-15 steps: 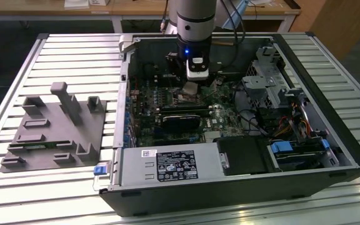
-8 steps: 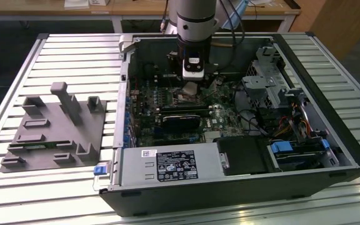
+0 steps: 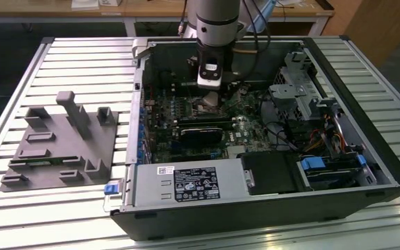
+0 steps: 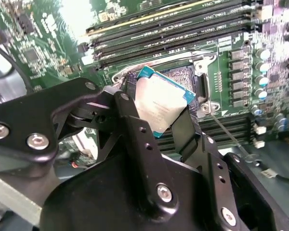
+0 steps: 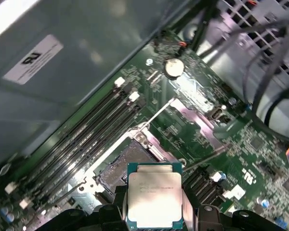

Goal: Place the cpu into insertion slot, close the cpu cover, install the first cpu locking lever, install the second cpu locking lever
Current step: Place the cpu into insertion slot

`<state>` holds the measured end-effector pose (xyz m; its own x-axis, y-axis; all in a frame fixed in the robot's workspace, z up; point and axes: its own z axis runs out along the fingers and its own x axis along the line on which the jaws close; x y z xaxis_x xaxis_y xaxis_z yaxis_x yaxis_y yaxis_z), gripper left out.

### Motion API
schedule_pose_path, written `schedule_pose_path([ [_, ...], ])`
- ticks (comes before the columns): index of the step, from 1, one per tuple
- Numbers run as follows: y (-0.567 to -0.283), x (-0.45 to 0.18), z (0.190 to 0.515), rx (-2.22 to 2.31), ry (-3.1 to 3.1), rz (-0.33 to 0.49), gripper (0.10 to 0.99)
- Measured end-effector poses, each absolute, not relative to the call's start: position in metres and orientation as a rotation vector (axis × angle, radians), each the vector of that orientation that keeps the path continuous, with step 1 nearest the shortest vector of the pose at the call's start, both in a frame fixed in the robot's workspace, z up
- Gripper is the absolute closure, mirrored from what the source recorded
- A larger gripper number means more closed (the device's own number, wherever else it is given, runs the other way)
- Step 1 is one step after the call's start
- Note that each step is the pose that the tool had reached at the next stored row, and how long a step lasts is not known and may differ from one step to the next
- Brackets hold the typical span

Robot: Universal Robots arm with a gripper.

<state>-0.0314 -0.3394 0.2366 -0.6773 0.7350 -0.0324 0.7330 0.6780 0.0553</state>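
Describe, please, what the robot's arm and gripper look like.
The arm is a light grey cylinder with a black wrist section below it. The gripper is matte black: two flat fingers with small holes, on linkage bars joined by silver bolts.

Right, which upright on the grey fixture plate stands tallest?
The slim post with the block-shaped head, on the grey fixture plate; the other uprights are short, squat blocks.
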Motion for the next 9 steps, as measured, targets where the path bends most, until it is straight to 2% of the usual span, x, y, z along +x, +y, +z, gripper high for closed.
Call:
schedule_pose_path([
  [9,-0.3394,-0.0314,0.2357,1.458,2.720,0.051,0.549],
])
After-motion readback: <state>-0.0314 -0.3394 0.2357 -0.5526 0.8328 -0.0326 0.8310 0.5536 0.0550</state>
